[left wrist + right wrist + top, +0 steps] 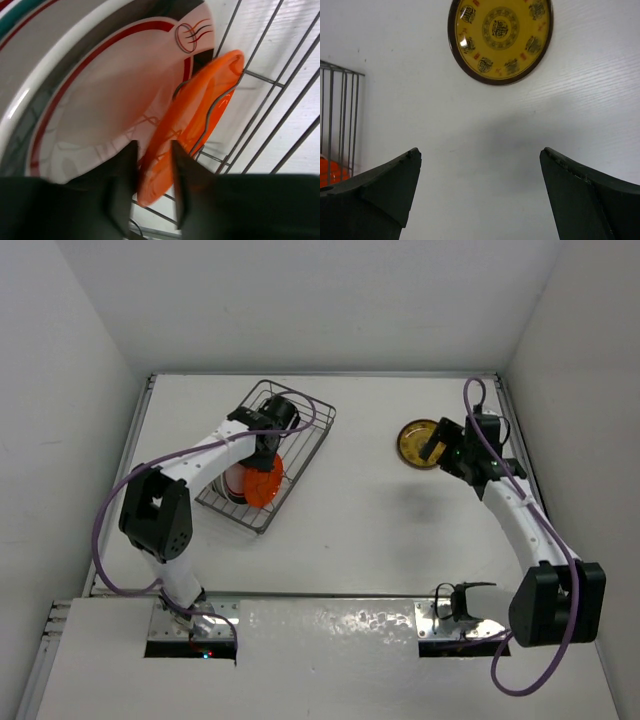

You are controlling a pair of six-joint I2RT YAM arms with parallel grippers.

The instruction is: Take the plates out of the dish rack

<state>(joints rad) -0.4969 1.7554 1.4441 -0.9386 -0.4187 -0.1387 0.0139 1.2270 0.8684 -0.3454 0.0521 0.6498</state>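
Orange plate (200,105): stands on edge in the rack (322,430), held by a wire prong, beside the white red-trimmed plate (100,100).
Left pincer (153,152): narrowed onto the orange plate's rim, one finger on each face; still closing, not yet gripped.
Right pincer (480,152): wide apart, empty, near the yellow plate (500,37).
Yellow plate: flat on the bench (360,500), well apart from the rack.
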